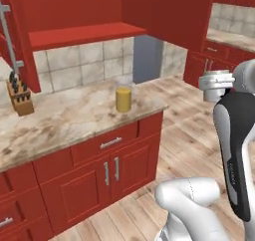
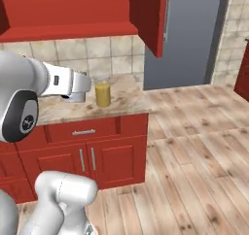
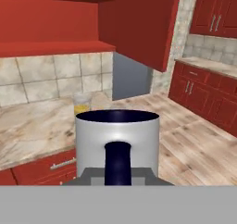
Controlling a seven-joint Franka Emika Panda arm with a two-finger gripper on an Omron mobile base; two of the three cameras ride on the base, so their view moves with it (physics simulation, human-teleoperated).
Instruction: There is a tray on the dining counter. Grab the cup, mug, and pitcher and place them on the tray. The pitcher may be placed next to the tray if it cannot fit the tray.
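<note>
At far left of the left base view a knife block [image 1: 20, 96] is seen on the wall counter [image 1: 60, 120], well apart from everything else and no part of the task.

Further right on that counter, near its outer corner, the pitcher [image 1: 123, 98] is stood upright, its orange-yellow liquid level. It is untouched; it is judged to have been left for later, being the bulkiest piece and the one allowed beside the tray. From the right base view the same pitcher [image 2: 102, 93] is seen just right of the arm's hand, apart from it.

At right in the left base view the mug [image 1: 216, 85] is held in the air off the counter's end, over the wood floor [image 1: 194, 135]. In the hand view the mug [image 3: 117, 142] is seen close up, dark handle turned toward the camera, rim level, the dark inside just visible. It is judged to be carried upright and close in so that it rides steady while the base drives.

The gripper [image 1: 225, 85] is largely hidden by the mug and the wrist; the fingers cannot be made out, but with the mug hanging unsupported the claw is taken as clenched on it.

Tray, cup and dining counter are yet to be reached.
</note>
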